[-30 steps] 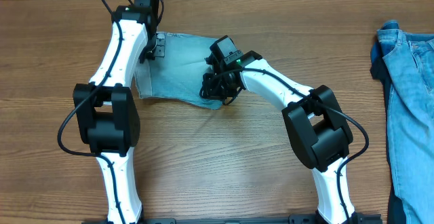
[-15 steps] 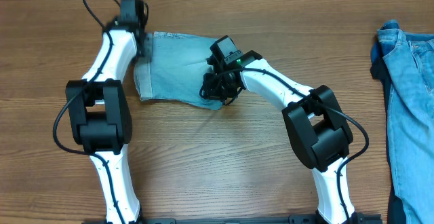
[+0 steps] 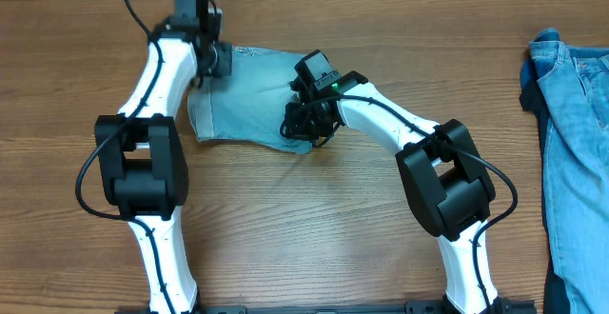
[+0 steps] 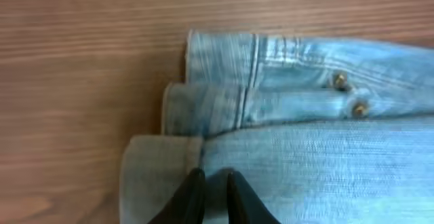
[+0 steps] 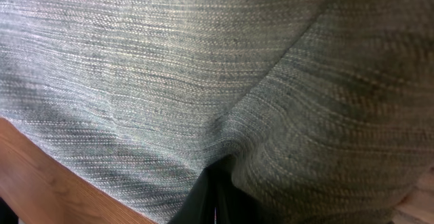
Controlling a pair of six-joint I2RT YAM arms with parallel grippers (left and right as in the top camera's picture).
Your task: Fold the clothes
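The clothes, a pair of pale light-blue denim shorts (image 3: 247, 100), lie folded on the wooden table between the two arms. My left gripper (image 3: 217, 62) hovers at their top left corner. In the left wrist view its tips (image 4: 215, 178) stand a narrow gap apart over the stacked hems and rivets (image 4: 349, 95), pinching nothing. My right gripper (image 3: 304, 126) sits at the shorts' right edge. In the right wrist view its fingers (image 5: 215, 183) are pressed together, and the denim (image 5: 169, 68) puckers into them and fills the frame.
A heap of deeper-blue denim garments (image 3: 576, 133) lies along the table's right edge. Bare wood (image 3: 314, 219) stretches in front of the shorts, between the two arm bases.
My left gripper swung left off the shorts' corner and came back to it, and its jaws have parted slightly. The right arm and the shorts have stayed put.
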